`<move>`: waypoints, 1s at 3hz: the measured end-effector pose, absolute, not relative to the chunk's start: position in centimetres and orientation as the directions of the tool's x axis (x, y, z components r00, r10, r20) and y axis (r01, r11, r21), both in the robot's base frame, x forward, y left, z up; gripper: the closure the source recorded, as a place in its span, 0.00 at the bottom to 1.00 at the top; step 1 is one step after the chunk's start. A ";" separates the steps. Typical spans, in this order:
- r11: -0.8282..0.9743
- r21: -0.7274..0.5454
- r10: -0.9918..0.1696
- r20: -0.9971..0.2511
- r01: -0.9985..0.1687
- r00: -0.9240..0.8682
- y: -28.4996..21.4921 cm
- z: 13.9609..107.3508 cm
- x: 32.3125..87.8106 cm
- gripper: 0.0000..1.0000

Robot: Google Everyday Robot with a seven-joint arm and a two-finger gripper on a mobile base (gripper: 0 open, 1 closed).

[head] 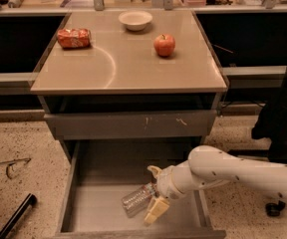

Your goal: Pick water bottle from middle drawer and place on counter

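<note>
A: Where's the gripper?

B: The gripper (156, 192) is down inside the middle drawer (96, 210), right of centre and near the front edge. It's released. The pale fingers (155, 211) are spread wide, one toward the drawer's back and one toward its front.

A: Bottle?

B: The water bottle (136, 200) lies on its side on the drawer floor, slanted. Its right end sits between the two fingers. Can't tell whether either finger touches it.

A: Anything else?

B: The white arm (233, 173) comes in from the right over the drawer's side wall. Above is a drawer front (128, 125) with pale scratches. The counter (128, 68) tops the cabinet. On it are a crushed orange-red can (74, 38) at back left, an apple (164, 45) at back right and a white bowl (135, 20) at the far edge between them.
</note>
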State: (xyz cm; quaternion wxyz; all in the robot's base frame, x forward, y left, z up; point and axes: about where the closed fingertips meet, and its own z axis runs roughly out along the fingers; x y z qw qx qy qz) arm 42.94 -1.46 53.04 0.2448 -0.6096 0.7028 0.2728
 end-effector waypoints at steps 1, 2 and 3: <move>0.154 -0.011 -0.739 -0.665 -0.988 -0.108 -0.3 49.9 46.2 0.00; 0.235 -0.089 -0.713 -0.693 -0.968 -0.109 0.1 47.0 49.6 0.00; 0.235 -0.089 -0.713 -0.693 -0.968 -0.109 0.1 47.0 49.6 0.00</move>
